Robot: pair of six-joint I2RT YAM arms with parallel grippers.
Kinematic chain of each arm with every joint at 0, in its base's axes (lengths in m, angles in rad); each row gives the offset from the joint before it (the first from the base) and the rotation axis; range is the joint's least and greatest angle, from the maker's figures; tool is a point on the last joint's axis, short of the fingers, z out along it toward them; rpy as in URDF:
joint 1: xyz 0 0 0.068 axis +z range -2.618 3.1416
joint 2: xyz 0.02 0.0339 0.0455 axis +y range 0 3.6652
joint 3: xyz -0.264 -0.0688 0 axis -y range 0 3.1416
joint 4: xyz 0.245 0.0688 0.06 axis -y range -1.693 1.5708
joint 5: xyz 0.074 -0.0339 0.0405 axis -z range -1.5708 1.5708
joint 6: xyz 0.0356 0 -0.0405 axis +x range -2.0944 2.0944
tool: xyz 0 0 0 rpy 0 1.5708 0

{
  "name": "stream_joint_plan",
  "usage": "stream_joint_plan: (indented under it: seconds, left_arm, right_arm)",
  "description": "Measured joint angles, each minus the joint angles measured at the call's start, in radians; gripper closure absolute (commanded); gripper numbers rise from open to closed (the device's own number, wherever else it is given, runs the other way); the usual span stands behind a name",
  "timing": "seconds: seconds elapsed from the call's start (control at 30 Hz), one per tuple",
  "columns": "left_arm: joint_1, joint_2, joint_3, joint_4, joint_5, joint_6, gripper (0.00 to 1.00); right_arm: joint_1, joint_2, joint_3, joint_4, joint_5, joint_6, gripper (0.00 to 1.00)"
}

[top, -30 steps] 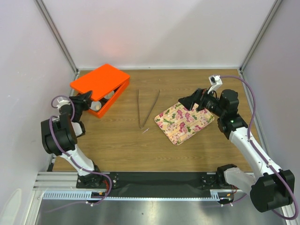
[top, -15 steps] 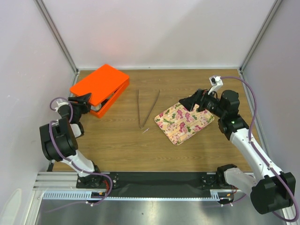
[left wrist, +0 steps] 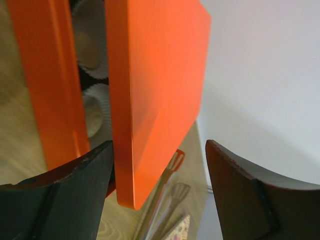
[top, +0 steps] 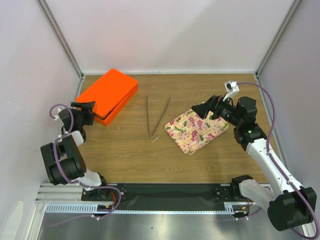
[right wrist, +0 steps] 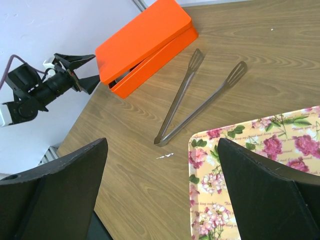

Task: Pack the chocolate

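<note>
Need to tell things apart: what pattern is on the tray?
Pink flowers and green leaves on pale yellow; the tray shows best in the right wrist view.

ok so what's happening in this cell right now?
The left hand, open, sits at the near corner of the orange box. Its lid lies askew, leaving a gap that shows white paper cups inside. The right hand hovers open and empty over the far corner of the flowered tray. Tongs lie untouched on the table between them. Chocolate is visible in the cups.
</note>
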Motion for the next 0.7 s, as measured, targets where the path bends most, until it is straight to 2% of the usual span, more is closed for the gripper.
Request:
stream_joint_plan:
  seconds: [0.27, 0.43, 0.57, 0.7]
  left_arm:
    - [0.003, -0.074, 0.134, -0.370, -0.156, 0.084, 0.07]
    - [0.005, -0.098, 0.206, -0.556, -0.248, 0.140, 0.09]
    - [-0.011, -0.098, 0.277, -0.650, -0.293, 0.249, 0.11]
    - [-0.106, -0.050, 0.474, -0.772, -0.365, 0.415, 0.15]
  right_arm:
    - [0.000, -0.029, 0.000, -0.023, 0.005, -0.001, 0.00]
    - [0.000, -0.043, 0.000, -0.044, 0.012, -0.008, 0.00]
    - [0.000, -0.043, 0.000, -0.048, 0.016, -0.012, 0.00]
    - [0.012, -0.023, 0.007, -0.045, 0.063, 0.003, 0.01]
